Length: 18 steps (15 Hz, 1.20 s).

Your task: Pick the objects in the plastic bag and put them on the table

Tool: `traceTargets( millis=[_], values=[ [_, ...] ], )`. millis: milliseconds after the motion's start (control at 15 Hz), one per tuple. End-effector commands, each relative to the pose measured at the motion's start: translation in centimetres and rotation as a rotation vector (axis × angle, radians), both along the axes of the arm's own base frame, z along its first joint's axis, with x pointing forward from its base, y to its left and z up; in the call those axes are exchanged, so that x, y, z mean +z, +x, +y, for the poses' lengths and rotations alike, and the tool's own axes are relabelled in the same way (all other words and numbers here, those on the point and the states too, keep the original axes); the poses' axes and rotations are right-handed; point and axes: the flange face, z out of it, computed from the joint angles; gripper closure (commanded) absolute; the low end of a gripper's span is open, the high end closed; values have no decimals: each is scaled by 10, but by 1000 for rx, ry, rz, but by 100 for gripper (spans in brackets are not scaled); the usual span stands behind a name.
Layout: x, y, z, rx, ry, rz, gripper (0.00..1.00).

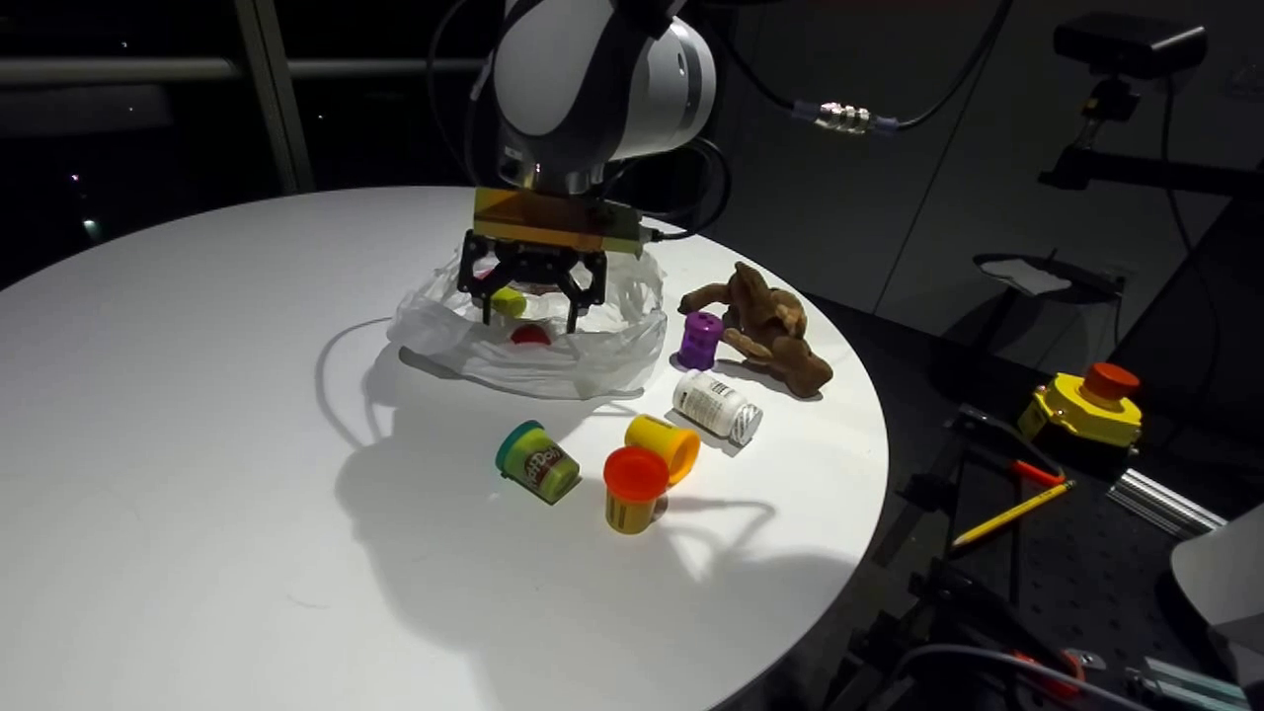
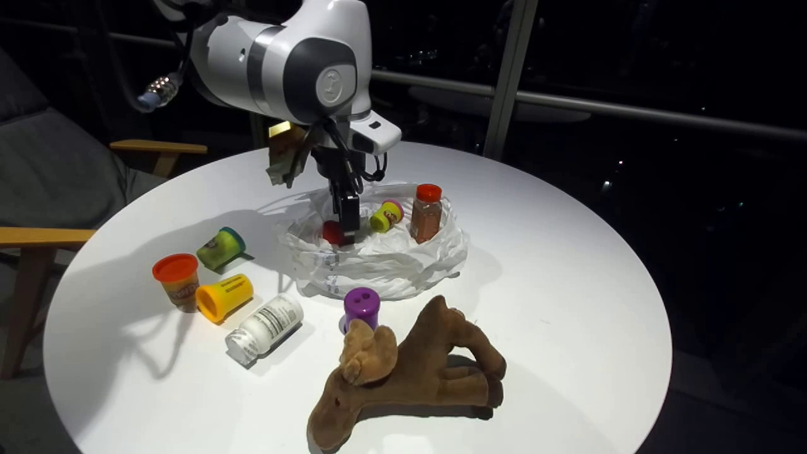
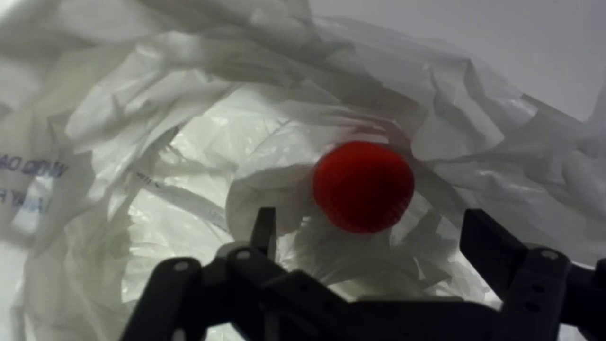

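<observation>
The wrinkled plastic bag (image 2: 378,271) lies spread on the white table (image 1: 227,474), its mouth facing up. Inside it are a red cup (image 3: 363,187), a yellow can (image 2: 386,217) with a pink lid, and a dark red bottle (image 2: 427,217). My gripper (image 1: 529,316) points down into the bag, open, its fingertips on either side of the red cup in the wrist view, nothing gripped. Outside the bag, on the table, rest a green can (image 1: 538,462), a yellow cup (image 1: 657,441), an orange-lidded can (image 1: 632,494), a white bottle (image 1: 718,407), a purple shaker (image 1: 701,341) and a brown moose (image 2: 410,372).
Bag film rises in folds around the gripper, and its rim (image 3: 454,104) crosses the wrist view. A chair (image 2: 57,164) with wooden arms stands beside the table. Near the table edge are a yellow box with a red button (image 1: 1084,410) and a pencil (image 1: 1012,513).
</observation>
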Motion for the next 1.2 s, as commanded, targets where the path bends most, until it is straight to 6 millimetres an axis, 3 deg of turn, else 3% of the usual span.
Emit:
traceTargets(
  millis=[0, 133, 267, 600, 867, 1133],
  values=[
    [6, 4, -2, -28, -18, -34, 6],
    [3, 4, -2, -26, -14, -23, 29],
    [0, 2, 1, -13, -4, -8, 37],
    [6, -5, 10, 22, 23, -8, 75],
    [32, -8, 3, -10, -11, -24, 75],
    [90, -29, -6, 19, -96, -22, 75]
  ],
)
